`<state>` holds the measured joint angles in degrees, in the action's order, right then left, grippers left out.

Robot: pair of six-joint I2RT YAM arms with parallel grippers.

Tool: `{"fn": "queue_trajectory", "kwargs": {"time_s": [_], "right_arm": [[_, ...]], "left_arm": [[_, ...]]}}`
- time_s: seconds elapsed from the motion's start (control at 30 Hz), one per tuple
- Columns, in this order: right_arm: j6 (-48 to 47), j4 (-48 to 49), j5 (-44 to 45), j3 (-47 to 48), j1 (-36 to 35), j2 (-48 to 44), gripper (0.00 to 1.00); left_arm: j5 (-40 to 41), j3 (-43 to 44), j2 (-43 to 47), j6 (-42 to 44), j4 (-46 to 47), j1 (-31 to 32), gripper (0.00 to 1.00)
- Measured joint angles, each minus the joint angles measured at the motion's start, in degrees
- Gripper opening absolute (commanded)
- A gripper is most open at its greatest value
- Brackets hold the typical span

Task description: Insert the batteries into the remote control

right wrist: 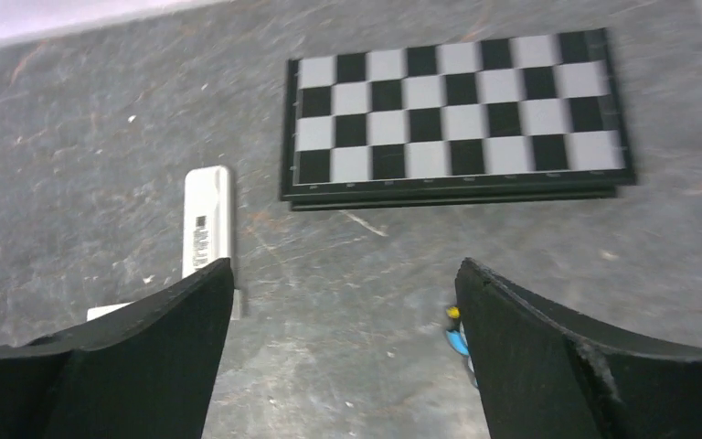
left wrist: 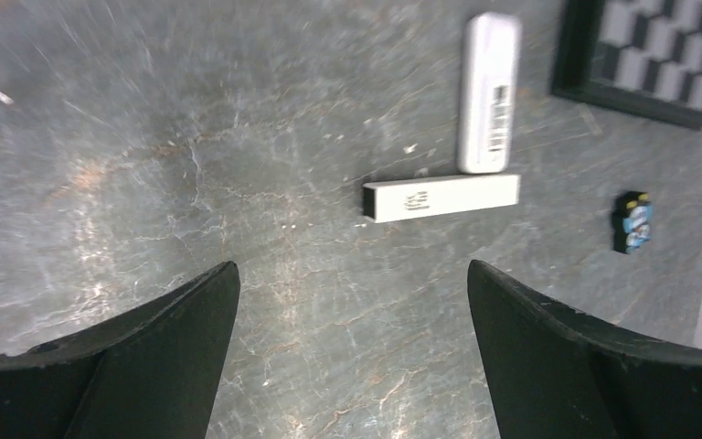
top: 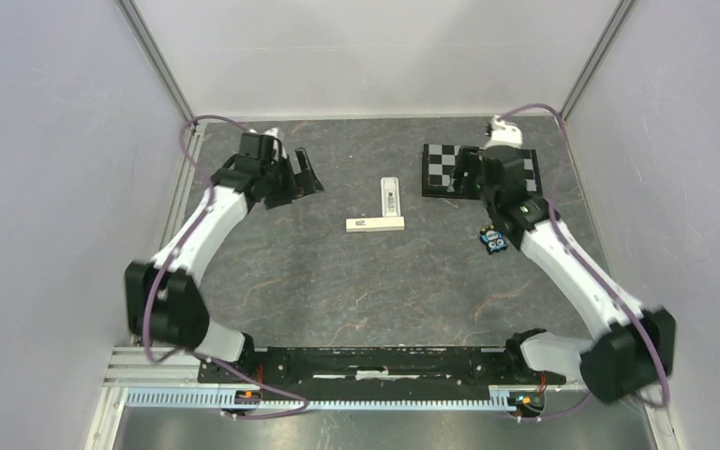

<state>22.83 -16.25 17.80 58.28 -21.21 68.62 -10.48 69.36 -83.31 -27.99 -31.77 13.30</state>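
Two grippers, left [left wrist: 352,274] and right [right wrist: 343,265], hang wide-jawed and empty, the remote control [top: 389,194] lying mid-table just beside a white bar [top: 375,224], the batteries [top: 495,242] near the right arm, seemingly upright, so an off-centre pinch could topple and roll them.

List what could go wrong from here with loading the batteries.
1. The white bar lies right at the near end of the remote control; a grab for either may shove or catch the other.
2. The batteries are small and lie close beside the right arm; a careless swing may knock them away.
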Motion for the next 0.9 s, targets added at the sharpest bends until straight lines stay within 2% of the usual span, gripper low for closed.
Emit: {"fn": "queue_trajectory", "kwargs": {"time_s": [0.17,0.43,0.7,0.9], "right_arm": [[-0.8,-4.8,10.4,-3.9,0.1,-15.7,0.98],[-0.8,-11.9,25.7,-5.5,0.1,-30.2,0.98],[-1.4,-15.8,34.1,-6.4,0.1,-37.3,0.98],[-1.2,-17.7,35.4,-7.1,0.1,-38.3,0.98]], "left_arm": [[5.8,-0.4,15.9,1.2,-2.0,0.4,1.0],[15.5,-5.3,36.8,2.0,-8.1,0.4,1.0],[22.1,-6.0,51.6,2.4,-13.5,0.4,1.0],[24.6,-6.0,53.6,3.7,-15.7,0.4,1.0]]}}
